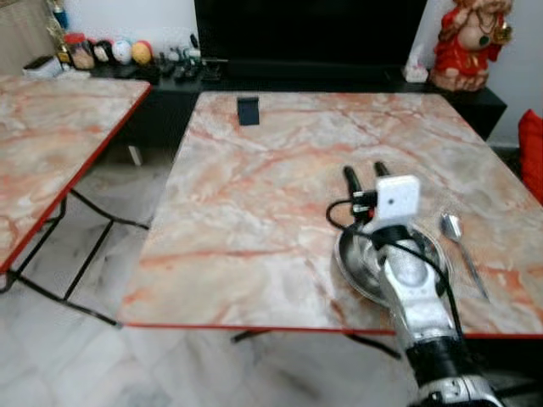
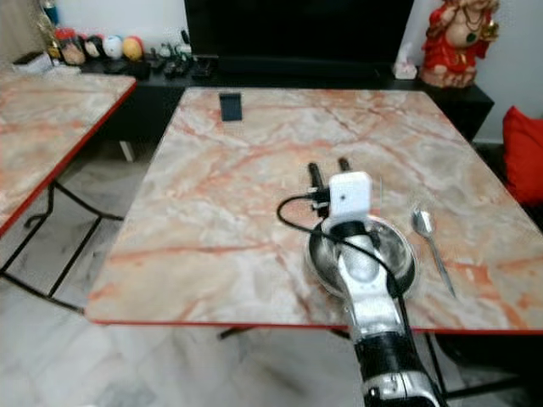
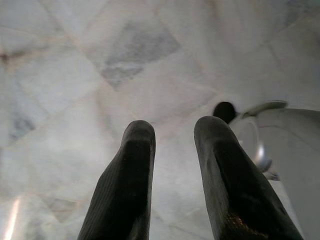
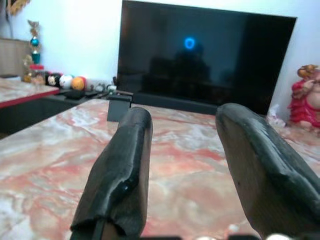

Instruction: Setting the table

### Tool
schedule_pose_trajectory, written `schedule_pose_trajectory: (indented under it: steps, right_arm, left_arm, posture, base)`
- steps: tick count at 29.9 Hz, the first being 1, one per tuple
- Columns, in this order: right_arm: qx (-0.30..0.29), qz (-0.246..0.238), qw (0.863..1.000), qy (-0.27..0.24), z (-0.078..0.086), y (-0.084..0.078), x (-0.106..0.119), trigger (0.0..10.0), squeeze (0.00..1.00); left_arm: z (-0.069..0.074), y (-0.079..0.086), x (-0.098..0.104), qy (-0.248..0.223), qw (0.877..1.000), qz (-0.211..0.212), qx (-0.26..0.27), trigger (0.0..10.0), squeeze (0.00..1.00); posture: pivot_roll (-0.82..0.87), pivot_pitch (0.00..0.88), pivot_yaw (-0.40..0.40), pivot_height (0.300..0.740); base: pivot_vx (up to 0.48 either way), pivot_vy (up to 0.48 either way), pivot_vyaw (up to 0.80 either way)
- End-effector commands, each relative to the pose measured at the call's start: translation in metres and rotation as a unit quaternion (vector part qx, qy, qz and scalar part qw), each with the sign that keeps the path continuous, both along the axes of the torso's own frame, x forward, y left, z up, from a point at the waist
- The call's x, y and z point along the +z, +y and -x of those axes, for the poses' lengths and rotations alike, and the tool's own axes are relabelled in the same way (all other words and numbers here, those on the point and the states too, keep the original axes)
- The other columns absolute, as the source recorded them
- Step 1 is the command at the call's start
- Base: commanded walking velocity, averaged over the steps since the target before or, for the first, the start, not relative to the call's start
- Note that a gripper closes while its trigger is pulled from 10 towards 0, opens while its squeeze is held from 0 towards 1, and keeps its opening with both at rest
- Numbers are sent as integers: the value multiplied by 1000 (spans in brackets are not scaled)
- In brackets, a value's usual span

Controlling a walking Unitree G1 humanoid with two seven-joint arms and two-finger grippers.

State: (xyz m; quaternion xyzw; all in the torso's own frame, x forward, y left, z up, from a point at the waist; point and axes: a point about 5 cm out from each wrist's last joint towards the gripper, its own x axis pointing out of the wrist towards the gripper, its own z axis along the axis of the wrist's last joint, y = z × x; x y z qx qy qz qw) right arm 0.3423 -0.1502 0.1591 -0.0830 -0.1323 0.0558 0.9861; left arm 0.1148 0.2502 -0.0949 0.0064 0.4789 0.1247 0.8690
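Bowl: the steel bowl [image 2: 373, 248] sits on the tabletop [image 2: 229, 195] near its front edge, toward my right; my right arm crosses over it, so much of the dish is covered.
Spoon: the spoon [image 2: 431, 239] lies just beside the bowl on its right, apart from it, scoop end away from me, handle running back toward the front edge.
Right claw: my right claw [image 2: 328, 172] hovers just past the bowl's far rim, fingers parted to a middling gap with nothing between them, pointing across the tabletop toward the TV [image 4: 205, 52].
Key relation: both bowl and spoon lie behind my right claw's tips, on my side of them; my guess is that any adjusting means drawing the claw back. The right arm is the nearer one.
Left claw: my left claw [image 3: 172, 150] hangs idle over the floor tiles [image 3: 75, 75], fingers moderately apart and empty.
Other: a small dark box [image 2: 230, 106] stands near the far edge, well apart from the setting.
Hard to tell: whether the bowl holds anything, since the arm hides its middle; the box is too small to identify.
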Motion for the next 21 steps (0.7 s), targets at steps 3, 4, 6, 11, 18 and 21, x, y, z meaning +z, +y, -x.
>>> schedule_pose_trajectory:
  steps: [3,4,6,11,18,21]
  right_arm:
    - [-10,1,1000,-3,0,-7,2,10000,0]
    - [-10,1,1000,-4,0,-7,2,10000,0]
    - [-10,1,1000,-5,0,-7,3,10000,0]
    - [-11,0,1000,-7,0,-7,3,10000,0]
    - [-8,-5,1000,-6,1,-2,2,10000,0]
    - [-5,-6,1000,-5,1,1,2,10000,0]
  left_arm:
    - [1,-5,-2,4,1000,8,2,10000,0]
    - [1,-5,-2,4,1000,8,2,10000,0]
    - [1,-5,-2,4,1000,8,2,10000,0]
    - [2,-5,-2,5,1000,8,1,10000,0]
    - [2,-5,-2,6,1000,8,0,10000,0]
    - [2,-5,-2,6,1000,8,-1,10000,0]
  posture:
    - [-31,0,13,732]
    - [-33,0,13,732]
    - [-36,0,14,732]
    - [-39,0,15,732]
    - [-38,0,18,732]
    - [-37,0,18,732]
  base:
    - [0,301,0]
    - [0,296,0]
    - [0,292,0]
    - [0,294,0]
    - [0,290,0]
    - [0,289,0]
